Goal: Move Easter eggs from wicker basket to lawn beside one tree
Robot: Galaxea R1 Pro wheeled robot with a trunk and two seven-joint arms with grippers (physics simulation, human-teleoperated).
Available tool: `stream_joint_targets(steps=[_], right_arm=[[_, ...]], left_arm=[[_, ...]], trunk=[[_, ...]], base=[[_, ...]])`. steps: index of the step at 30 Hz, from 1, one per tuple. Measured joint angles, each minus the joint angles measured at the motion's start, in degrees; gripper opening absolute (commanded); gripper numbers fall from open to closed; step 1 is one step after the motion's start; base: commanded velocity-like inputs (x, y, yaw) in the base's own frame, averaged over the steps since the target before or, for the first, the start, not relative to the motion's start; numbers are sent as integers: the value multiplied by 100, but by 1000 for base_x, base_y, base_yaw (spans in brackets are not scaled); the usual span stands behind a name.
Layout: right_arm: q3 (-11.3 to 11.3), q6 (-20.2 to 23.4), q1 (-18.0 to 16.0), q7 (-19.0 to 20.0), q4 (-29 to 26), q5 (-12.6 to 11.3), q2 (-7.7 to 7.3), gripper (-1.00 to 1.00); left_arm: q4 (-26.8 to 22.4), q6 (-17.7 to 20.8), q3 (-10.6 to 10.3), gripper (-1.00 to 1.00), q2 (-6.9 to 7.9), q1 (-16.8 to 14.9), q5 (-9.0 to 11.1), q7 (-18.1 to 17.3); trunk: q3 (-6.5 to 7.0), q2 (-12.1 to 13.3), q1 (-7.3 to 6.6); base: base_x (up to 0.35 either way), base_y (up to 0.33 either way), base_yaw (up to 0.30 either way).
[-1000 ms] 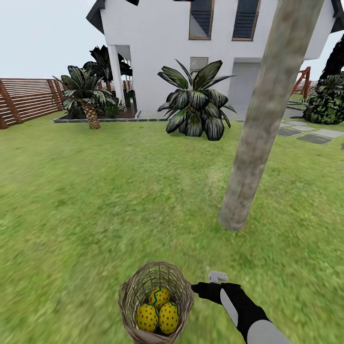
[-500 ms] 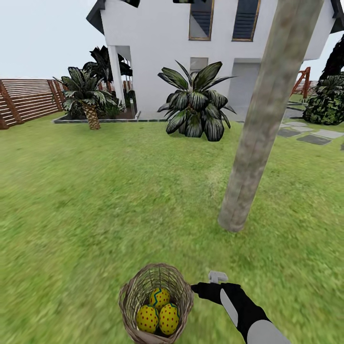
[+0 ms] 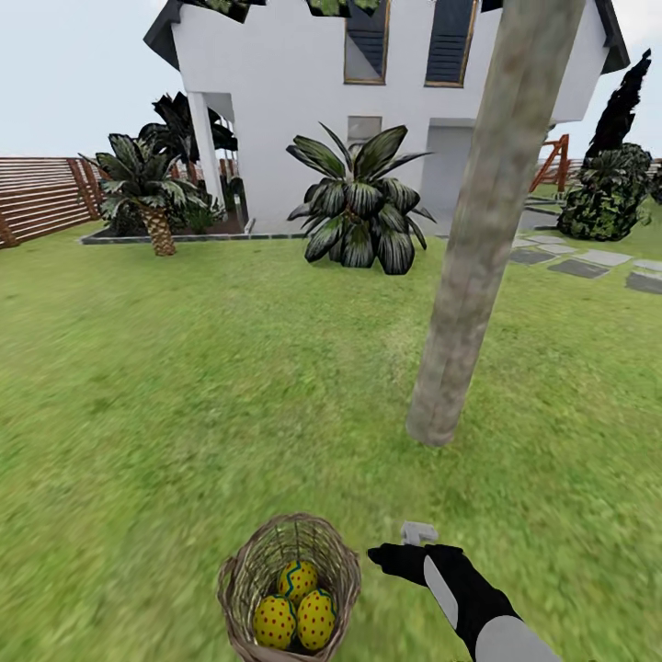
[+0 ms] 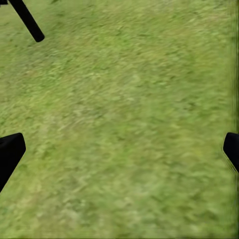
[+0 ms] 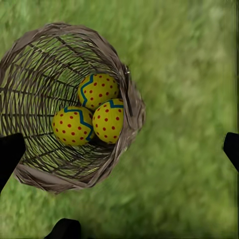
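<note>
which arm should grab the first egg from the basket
Right. Its gripper is beside the basket, and its wrist view looks down on the eggs. The left wrist view shows grass.

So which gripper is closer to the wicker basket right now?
Right. The right gripper sits open just beside the wicker basket rim; the left gripper hangs open over bare lawn.
</note>
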Motion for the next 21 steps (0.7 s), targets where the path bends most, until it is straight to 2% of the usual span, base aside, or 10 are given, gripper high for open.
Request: stream_joint_targets(steps=[21], right_arm=[[11, -1, 0, -8, 0, 41, 16, 100]], left_arm=[[82, -165, -7, 100, -15, -11, 14, 48]], trunk=[[514, 843, -462]], base=[[0, 0, -215]])
